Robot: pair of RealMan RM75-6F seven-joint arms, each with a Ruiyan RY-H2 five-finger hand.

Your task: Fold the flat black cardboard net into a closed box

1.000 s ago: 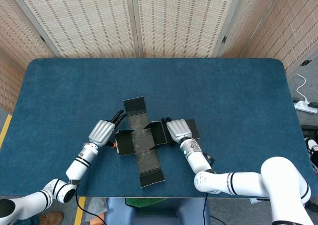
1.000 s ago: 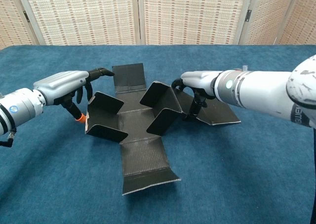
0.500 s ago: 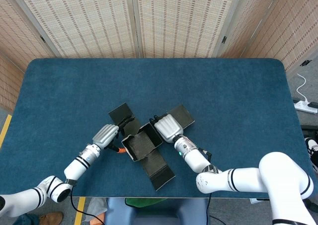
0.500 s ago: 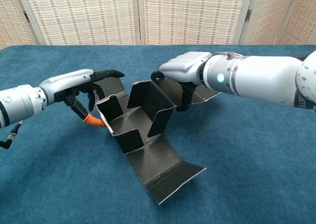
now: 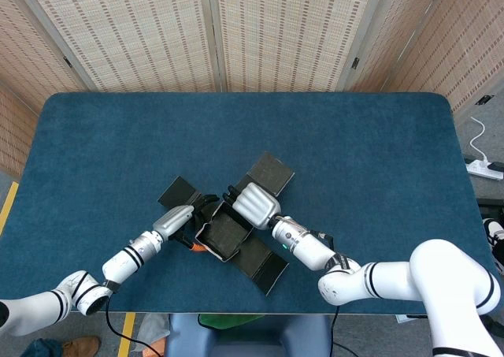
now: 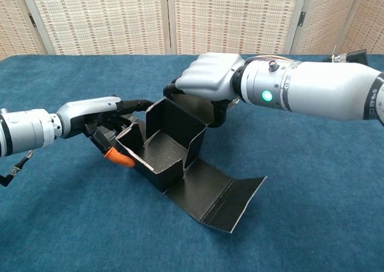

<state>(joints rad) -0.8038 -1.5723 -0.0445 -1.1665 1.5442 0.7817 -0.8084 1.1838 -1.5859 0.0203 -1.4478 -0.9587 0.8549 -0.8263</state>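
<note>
Both hands have turned the flat black cardboard net (image 6: 180, 164) and stood its sides up; left hand (image 6: 105, 125) and right hand (image 6: 207, 80) press walls, lid unfolded.

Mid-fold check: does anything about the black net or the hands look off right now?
Mostly fine. The cardboard net sits askew, diagonal to the table edge. Side walls are up, but the near flap lies open. The left hand and right hand flank it.

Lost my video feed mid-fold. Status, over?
Left hand pressing left wall, right hand on the far wall. Black cardboard net half-formed: walls up, near flap flat on table. Nothing in the way.
</note>
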